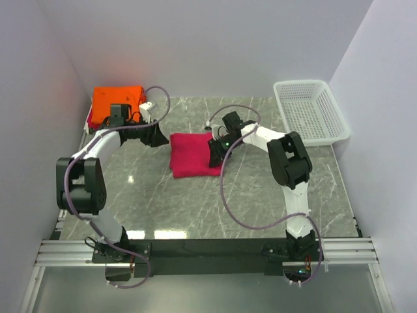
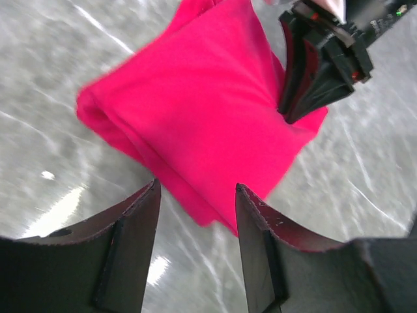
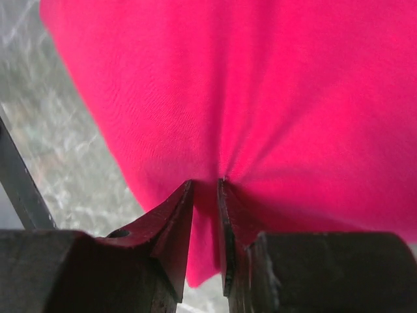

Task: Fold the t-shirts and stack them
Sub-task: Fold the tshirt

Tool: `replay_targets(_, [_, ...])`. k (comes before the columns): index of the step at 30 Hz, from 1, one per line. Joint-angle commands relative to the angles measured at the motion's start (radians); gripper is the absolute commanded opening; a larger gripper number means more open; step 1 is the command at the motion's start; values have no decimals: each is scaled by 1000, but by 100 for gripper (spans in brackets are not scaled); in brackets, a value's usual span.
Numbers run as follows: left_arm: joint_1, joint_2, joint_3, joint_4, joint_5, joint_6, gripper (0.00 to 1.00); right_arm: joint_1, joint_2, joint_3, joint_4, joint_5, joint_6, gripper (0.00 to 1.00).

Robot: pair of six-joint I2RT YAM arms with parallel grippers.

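Top view, with both wrist views. A crimson-pink t-shirt, folded into a flat and nearly square packet, lies at the middle of the marbled desk. It has no clear long axis, though it reads slightly wider left to right.

The right pincer stands narrow at the packet's right edge. It is closed on a pinch of the pink cloth, and creases fan out from its tips (a sign of real purchase, not mere contact).

The left pincer stands moderately wide and holds nothing. It hangs just off the packet's far-left corner, with the cloth's edge lying straight ahead of its gap.

An orange t-shirt lies folded at the far-left corner of the desk, well apart from the pink one. A red layer seems to show beneath it. A white mesh basket stands at the far right.

The fold appears complete, so stacking is probably the step in hand. That move depends on one relation: the orange pile lies left of and beyond the pink packet, on the left arm's side. The left pincer would therefore need to take the facing edge before the packet can travel flat.
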Motion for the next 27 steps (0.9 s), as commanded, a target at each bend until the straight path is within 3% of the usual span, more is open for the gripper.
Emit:
replay_targets(1, [-2, -111, -46, -80, 89, 83, 54, 72, -119, -99, 1, -22, -13, 29])
replay_targets(7, [-71, -266, -223, -153, 52, 250, 53, 143, -251, -254, -96, -68, -151, 31])
replay_targets(10, [-161, -293, -293, -72, -34, 246, 49, 107, -312, -246, -188, -99, -222, 33])
replay_targets(15, [-319, -198, -290, 54, -173, 226, 45, -40, -359, -119, -219, -162, -164, 34])
replay_targets(18, [-324, -81, -228, 85, -224, 178, 41, -94, -325, -65, -156, -116, -99, 34])
replay_targets(23, [-330, 26, -169, 13, -249, 187, 36, -163, -204, 33, -99, -19, -24, 32])
replay_targets(27, [-341, 53, -183, -160, -250, 223, 32, -198, -114, 125, -88, -25, 16, 31])
